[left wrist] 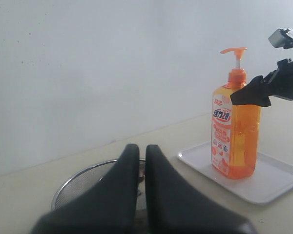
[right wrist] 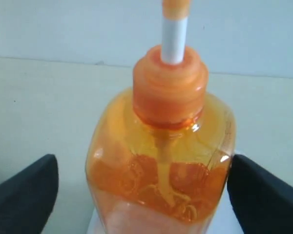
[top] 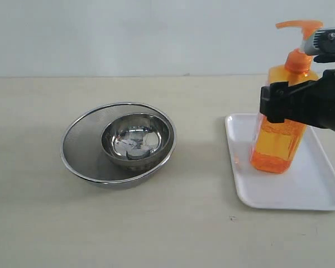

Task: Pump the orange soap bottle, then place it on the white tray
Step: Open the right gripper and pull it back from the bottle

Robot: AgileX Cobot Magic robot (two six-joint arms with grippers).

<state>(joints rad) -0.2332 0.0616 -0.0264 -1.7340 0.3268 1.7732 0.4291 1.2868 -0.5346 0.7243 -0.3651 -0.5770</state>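
- Orange first: spotted the orange soap bottle (top: 279, 137) upright on the white tray (top: 279, 192), right of frame.
- Saw the right gripper (right wrist: 142, 192) gaping wide astride its shoulders.
- Caught the left gripper (left wrist: 141, 151) clamped together, empty.

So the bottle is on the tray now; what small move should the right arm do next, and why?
Probably draw the right end effector straight back. The orange soap bottle already stands upright on the white tray, and the jaws stand open on either side of it, so the placing looks done.
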